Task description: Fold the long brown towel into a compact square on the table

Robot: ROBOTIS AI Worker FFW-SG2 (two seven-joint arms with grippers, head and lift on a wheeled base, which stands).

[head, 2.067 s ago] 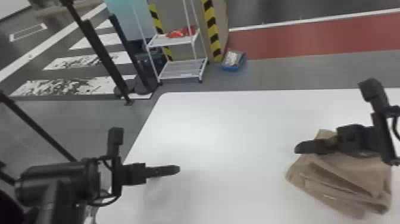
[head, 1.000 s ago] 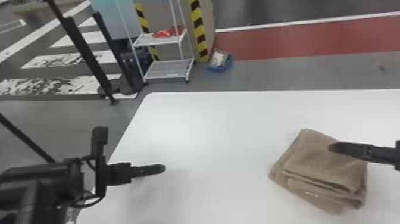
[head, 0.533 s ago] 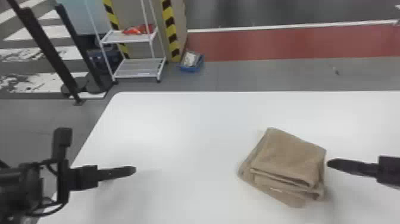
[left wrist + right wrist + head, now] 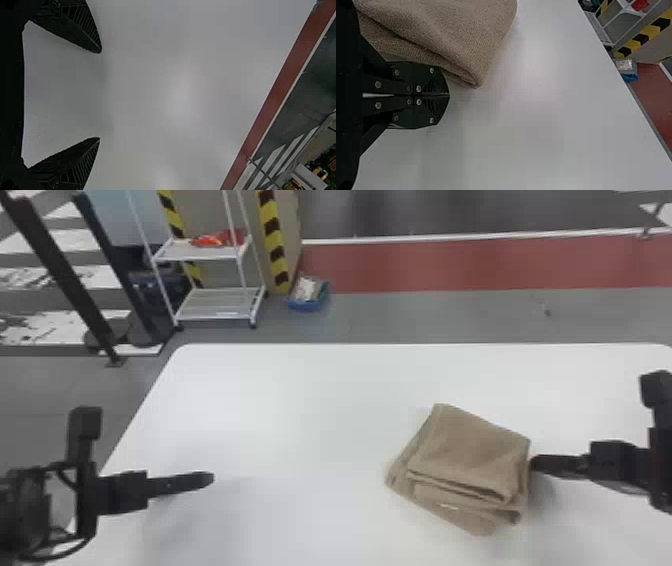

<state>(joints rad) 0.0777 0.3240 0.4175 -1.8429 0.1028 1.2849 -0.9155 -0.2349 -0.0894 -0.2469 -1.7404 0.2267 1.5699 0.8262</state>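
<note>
The left arm (image 4: pixel 30 505) is black, a black cable (image 4: pixel 70 551) looping at the frame's lower left. The left pincer (image 4: pixel 207 478) has tapered, ribbed fingers (image 4: pixel 71 29); round silvery screws (image 4: pixel 378 105) stud the black right pincer (image 4: pixel 537 464).

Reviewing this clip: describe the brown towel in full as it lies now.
The towel is light brown, with a nubby, terry-like weave. It lies folded in several layers, roughly four-sided, lower layers sticking out on the near side, where a small pale mark shows. It rests on the white table, right of the middle. The shut right gripper is right beside it; contact is unclear.
</note>
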